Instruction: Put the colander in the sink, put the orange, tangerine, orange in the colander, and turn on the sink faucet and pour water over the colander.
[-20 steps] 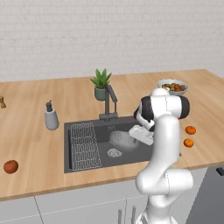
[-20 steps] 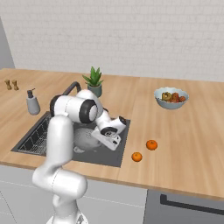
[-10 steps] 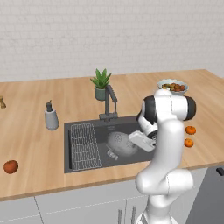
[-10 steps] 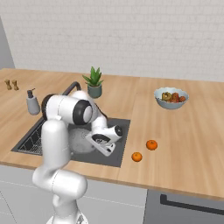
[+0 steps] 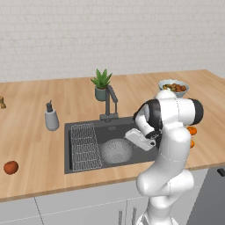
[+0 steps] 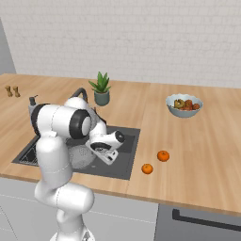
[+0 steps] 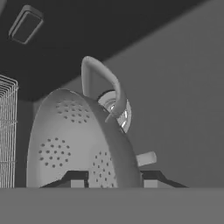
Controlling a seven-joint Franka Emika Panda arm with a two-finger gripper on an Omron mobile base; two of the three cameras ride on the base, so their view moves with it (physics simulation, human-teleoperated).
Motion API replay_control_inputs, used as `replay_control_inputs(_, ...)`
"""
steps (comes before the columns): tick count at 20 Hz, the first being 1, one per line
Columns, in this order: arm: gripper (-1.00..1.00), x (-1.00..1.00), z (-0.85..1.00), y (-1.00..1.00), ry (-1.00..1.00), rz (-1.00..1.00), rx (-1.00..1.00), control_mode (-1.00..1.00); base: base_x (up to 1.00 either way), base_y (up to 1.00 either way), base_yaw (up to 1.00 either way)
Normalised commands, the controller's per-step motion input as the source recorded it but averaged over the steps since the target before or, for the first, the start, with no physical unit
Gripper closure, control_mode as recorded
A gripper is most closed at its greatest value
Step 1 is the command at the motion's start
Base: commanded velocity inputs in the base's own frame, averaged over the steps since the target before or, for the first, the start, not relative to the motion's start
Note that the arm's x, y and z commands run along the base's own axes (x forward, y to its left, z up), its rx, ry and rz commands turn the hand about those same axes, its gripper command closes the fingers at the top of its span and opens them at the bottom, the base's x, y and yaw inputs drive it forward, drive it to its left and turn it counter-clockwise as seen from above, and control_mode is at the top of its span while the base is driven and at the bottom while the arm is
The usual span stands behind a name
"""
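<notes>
Grey perforated metal sat closest to the hand camera: the colander (image 7: 76, 144) lay in the sink (image 7: 175, 109), its loop handle (image 7: 103, 85) arching up beyond the rim and the round steel drain (image 7: 118, 111) showing just behind it. The two dark fingertips (image 7: 74, 180) stood on either side of the near rim, parted, with the colander's wall between them; whether they touched the metal I could not tell. From the left base camera the gripper (image 5: 137, 139) hung low over the basin, just beside the colander (image 5: 116, 150), which rested on the sink floor (image 5: 132, 127) next to the wire grid rack (image 5: 84, 147). From the right base camera the gripper (image 6: 107, 154) pointed down into the sink (image 6: 126, 155) with the colander (image 6: 82, 156) partly hidden behind the arm.

Behind the basin rose the sink faucet (image 5: 110, 103), dark and angular, no stream under its spout. A grey soap dispenser (image 5: 51, 117) stood on the wooden counter (image 5: 35, 101) to the left of the sink, and a potted plant (image 5: 102, 85) stood just beyond the faucet. Two orange fruits (image 6: 163, 156) and (image 6: 147, 168) lay on the counter right of the sink, near each other but apart. Farther back sat a pale bowl of mixed fruit (image 6: 184, 105). A reddish fruit (image 5: 11, 167) lay far off at the counter's left edge.
</notes>
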Motion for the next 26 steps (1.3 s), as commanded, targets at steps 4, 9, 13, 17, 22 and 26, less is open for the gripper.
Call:
replay_control_inputs(4, -1.00, 0.07, 0.37, -0.58, 0.21, -0.05, 0.00, -1.00, 0.00, 0.00, 0.00)
replay_control_inputs(9, -1.00, 0.00, 0.93, -0.51, 0.05, -0.02, 0.03, -1.00, 0.00, 0.00, 0.00)
replay_control_inputs(13, -1.00, -0.33, 1.00, -0.08, -0.02, 0.00, 0.00, -1.00, 0.00, 0.00, 0.00)
replay_control_inputs(17, -1.00, -0.85, 0.87, 0.12, -0.15, 0.00, 0.00, -1.00, 0.00, 0.00, 0.00)
replay_control_inputs(22, -1.00, -1.00, 0.73, 0.36, -0.20, 0.00, 0.00, -1.00, 0.00, 0.00, 0.00)
replay_control_inputs(26, -1.00, -1.00, 0.62, 0.65, -0.24, 0.01, -0.04, -1.00, 0.00, 0.00, 0.00)
